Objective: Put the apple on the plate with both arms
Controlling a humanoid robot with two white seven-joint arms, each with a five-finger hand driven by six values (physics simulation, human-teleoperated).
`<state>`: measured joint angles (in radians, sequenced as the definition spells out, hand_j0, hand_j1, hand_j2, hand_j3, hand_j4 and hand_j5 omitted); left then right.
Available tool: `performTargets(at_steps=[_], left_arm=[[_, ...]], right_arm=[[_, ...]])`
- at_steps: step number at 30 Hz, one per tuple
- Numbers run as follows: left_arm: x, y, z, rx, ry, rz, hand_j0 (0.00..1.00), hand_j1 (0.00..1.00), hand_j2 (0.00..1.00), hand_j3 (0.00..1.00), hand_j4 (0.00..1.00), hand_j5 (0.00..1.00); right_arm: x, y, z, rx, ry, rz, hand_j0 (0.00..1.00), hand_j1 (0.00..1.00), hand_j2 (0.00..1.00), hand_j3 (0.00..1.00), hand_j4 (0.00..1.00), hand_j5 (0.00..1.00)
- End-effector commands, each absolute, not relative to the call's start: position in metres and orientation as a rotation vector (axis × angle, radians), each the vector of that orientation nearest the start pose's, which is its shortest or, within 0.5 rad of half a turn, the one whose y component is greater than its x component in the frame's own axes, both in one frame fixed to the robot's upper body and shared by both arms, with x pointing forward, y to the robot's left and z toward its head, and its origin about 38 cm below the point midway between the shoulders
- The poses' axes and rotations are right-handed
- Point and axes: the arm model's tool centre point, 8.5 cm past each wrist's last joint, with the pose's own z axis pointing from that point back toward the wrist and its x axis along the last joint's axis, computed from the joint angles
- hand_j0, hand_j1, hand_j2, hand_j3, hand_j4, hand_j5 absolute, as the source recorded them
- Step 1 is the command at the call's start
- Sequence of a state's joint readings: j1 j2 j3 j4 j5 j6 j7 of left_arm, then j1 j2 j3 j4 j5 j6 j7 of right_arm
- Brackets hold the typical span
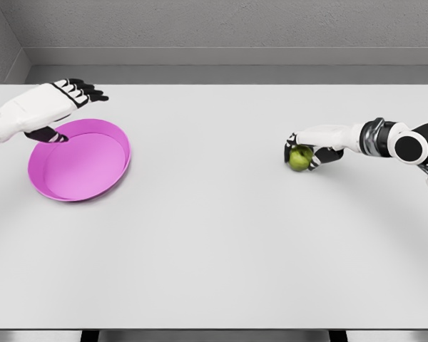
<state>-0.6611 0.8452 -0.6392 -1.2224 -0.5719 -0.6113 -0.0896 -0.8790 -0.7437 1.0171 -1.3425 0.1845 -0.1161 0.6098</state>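
A green apple [299, 158] rests on the white table at the right. My right hand [301, 148] reaches in from the right edge and has its fingers curled around the apple from above and from both sides. At the left lies a magenta plate [93, 184], shallow with a raised rim. My left hand [77, 92] hovers over the plate's far left rim, fingers stretched out flat and holding nothing, its thumb hanging down above the plate.
The white table [214, 249] spans the whole view, with a grey wall behind its far edge. A wide stretch of bare tabletop separates the plate from the apple.
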Motion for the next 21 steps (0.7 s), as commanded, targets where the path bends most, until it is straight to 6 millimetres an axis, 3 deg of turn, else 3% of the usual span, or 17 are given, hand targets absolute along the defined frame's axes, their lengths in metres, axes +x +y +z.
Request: performTargets(at_steps=[1, 11, 21], left_arm=[[0.460, 0.365, 0.211, 0.727, -1.531, -1.868, 1.00, 1.00, 1.00, 1.00, 1.00, 1.00], [0.460, 0.365, 0.211, 0.727, -1.532, -1.867, 1.00, 1.00, 1.00, 1.00, 1.00, 1.00], [0.460, 0.364, 0.211, 0.726, -1.533, -1.868, 1.00, 1.00, 1.00, 1.00, 1.00, 1.00]], right_arm=[[0.475, -0.268, 0.175, -0.274, -1.029, 1.860, 0.38, 0.38, 0.38, 0.38, 0.38, 0.38], [0.480, -0.269, 0.193, -0.300, -1.076, 1.844, 0.38, 0.38, 0.38, 0.38, 0.38, 0.38], [0.476, -0.256, 0.218, -0.313, -1.167, 1.863, 0.38, 0.38, 0.38, 0.38, 0.38, 0.38]])
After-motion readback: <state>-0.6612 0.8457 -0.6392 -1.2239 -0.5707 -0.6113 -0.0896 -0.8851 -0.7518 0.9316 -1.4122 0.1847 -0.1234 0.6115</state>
